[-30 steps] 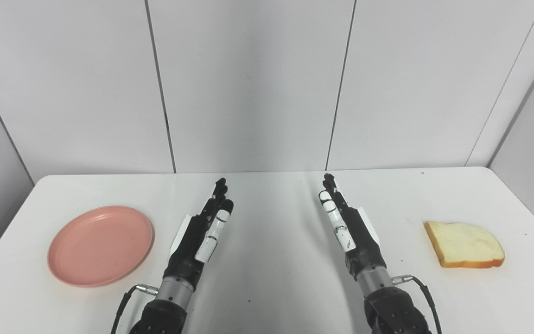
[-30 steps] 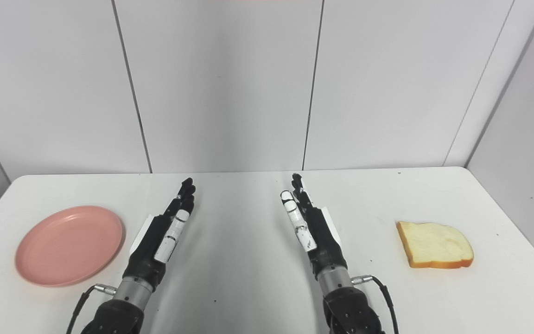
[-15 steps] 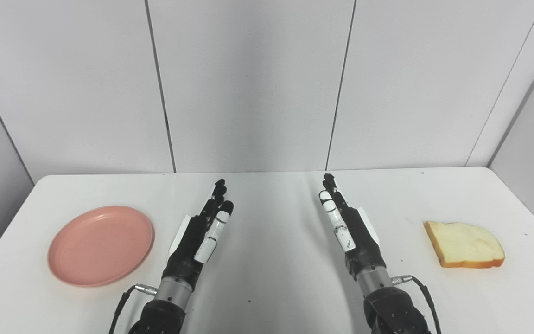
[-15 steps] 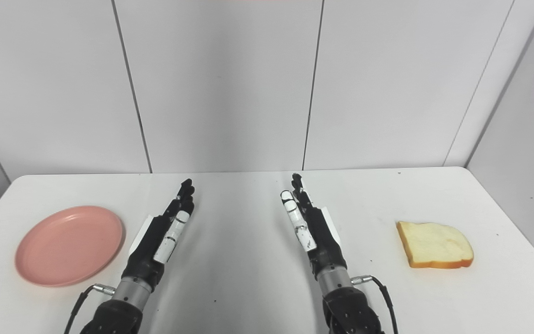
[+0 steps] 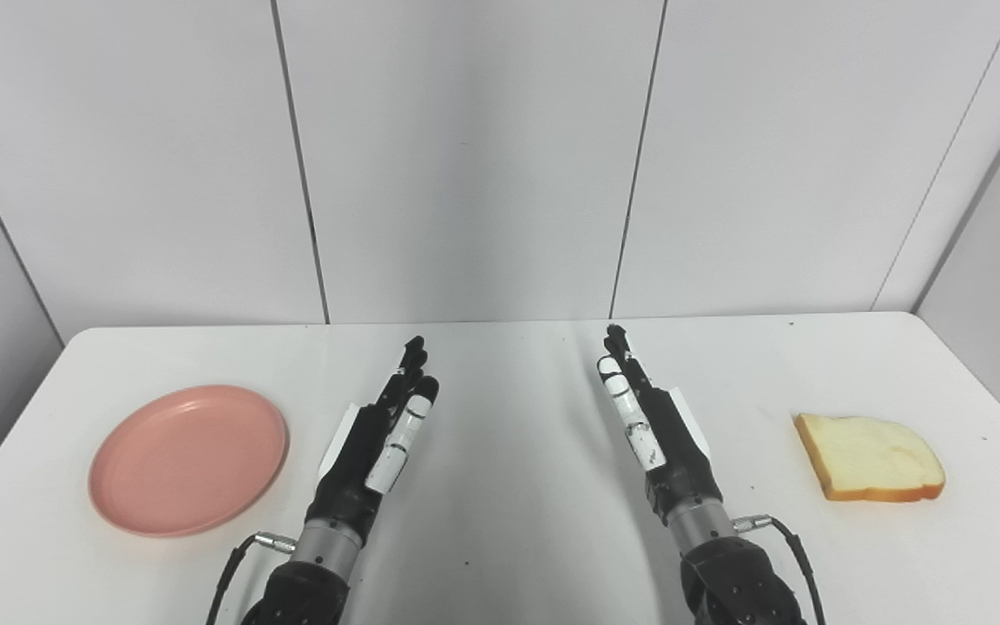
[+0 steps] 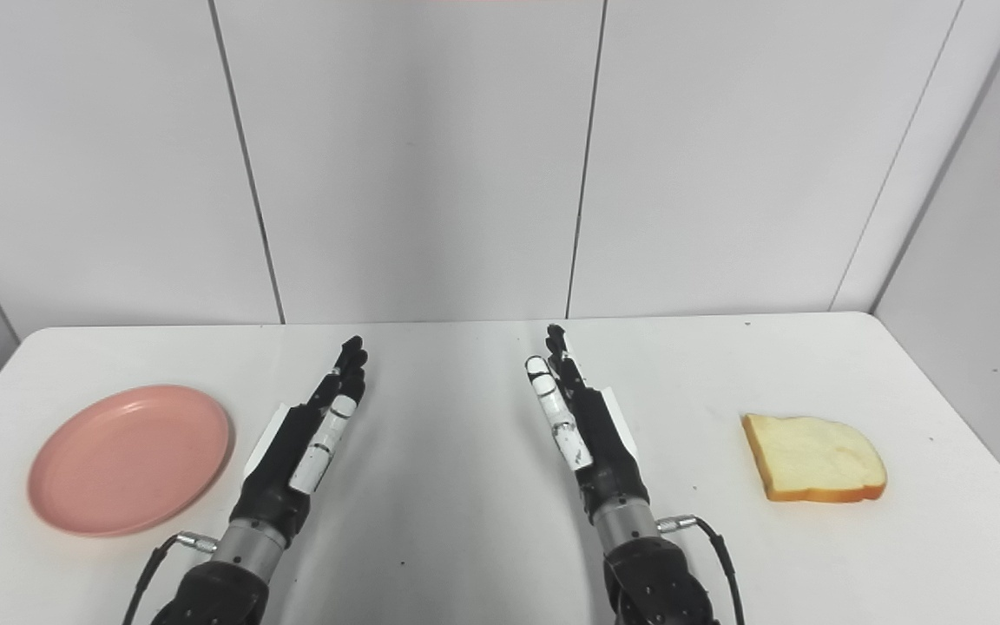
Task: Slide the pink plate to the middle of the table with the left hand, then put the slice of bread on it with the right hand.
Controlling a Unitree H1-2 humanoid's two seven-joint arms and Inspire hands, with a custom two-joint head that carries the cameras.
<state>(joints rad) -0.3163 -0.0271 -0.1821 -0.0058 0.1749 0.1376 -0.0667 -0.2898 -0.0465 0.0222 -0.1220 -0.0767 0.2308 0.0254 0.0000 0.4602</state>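
Left eye view: one plate [image 5: 188, 459], one slice [image 5: 869, 457].

You're looking at a bare test booth, more lab than kitchen: plain grey wall panels [image 5: 465, 156] with dark seams close in behind and at both sides of a white table [image 5: 517, 486], whose far edge meets them. Cabled robot arms reach over its near edge.

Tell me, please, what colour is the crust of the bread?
The bread has an orange-brown crust, clearest in the left eye view.
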